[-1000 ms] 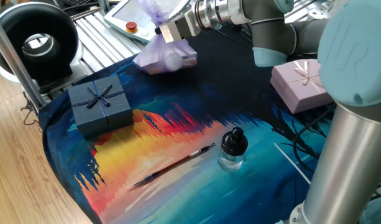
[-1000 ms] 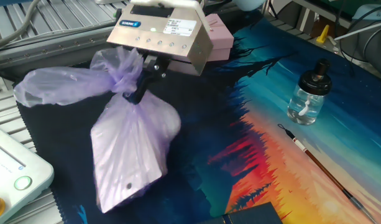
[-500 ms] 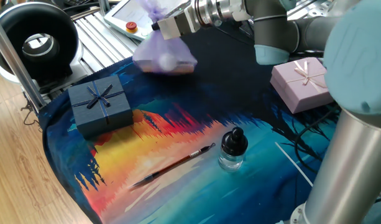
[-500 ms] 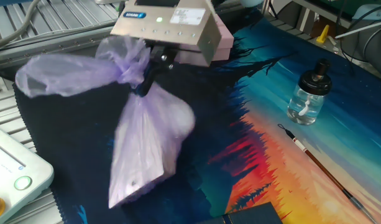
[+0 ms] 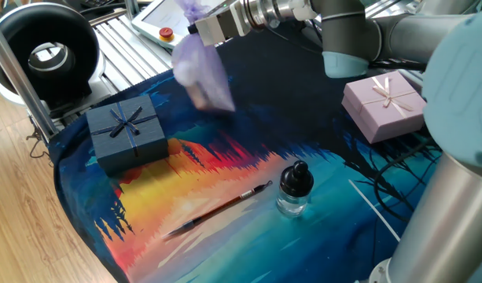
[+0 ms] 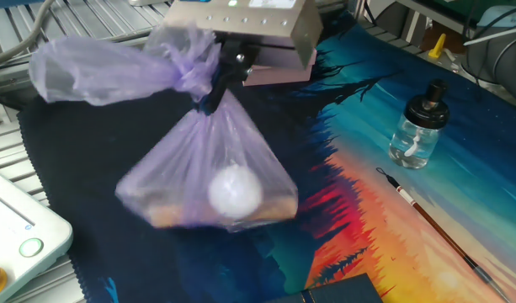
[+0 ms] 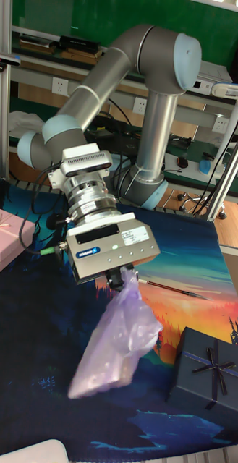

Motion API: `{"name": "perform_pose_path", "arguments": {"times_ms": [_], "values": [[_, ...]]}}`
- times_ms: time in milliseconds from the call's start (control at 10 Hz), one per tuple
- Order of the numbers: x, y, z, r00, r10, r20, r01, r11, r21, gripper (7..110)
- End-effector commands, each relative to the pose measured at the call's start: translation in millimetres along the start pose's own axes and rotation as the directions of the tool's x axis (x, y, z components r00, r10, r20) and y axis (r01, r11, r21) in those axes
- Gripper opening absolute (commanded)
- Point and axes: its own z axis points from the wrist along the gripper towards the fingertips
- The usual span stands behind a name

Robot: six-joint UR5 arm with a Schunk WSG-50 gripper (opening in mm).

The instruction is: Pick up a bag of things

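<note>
The pale lilac bag of things [image 6: 209,172] hangs in the air from its twisted neck, clear of the dark mat. My gripper [image 6: 214,77] is shut on that neck, and the loose top of the bag fans out to the left. A white ball shows through the thin plastic at the bottom. In one fixed view the bag [image 5: 203,71] swings blurred under the gripper [image 5: 200,27] at the far side of the table. The tall fixed view shows the bag [image 7: 116,341] dangling tilted below the gripper [image 7: 121,279].
A dark blue box with a bow [image 5: 126,132] sits at the left of the painted mat. A pink box with a ribbon [image 5: 384,103] lies at the right. A glass ink bottle [image 5: 294,189] and a thin brush [image 5: 218,207] lie near the front. A white control pendant [image 6: 18,227] is beside the mat.
The gripper has risen with the bag; the bag has come off the mat and now hangs free, swinging, with its contents settled at the bottom.
</note>
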Motion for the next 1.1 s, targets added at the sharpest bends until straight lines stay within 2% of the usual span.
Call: {"name": "perform_pose_path", "arguments": {"times_ms": [0, 200, 500, 800, 900, 1000], "values": [[-13.7, 11, -6.7, 1.000, 0.015, 0.020, -0.015, 1.000, -0.008, 7], [-19.7, 20, -9.5, 0.999, 0.018, 0.033, -0.018, 1.000, -0.022, 7], [-18.7, 28, -16.3, 1.000, 0.014, 0.013, -0.014, 1.000, -0.009, 7], [-13.7, 38, -24.6, 0.999, 0.010, -0.038, -0.008, 0.999, 0.043, 7], [-8.2, 34, -29.1, 0.998, 0.012, -0.062, -0.007, 0.997, 0.078, 7], [1.5, 26, -36.0, 0.995, 0.015, -0.099, -0.002, 0.991, 0.131, 7]]}}
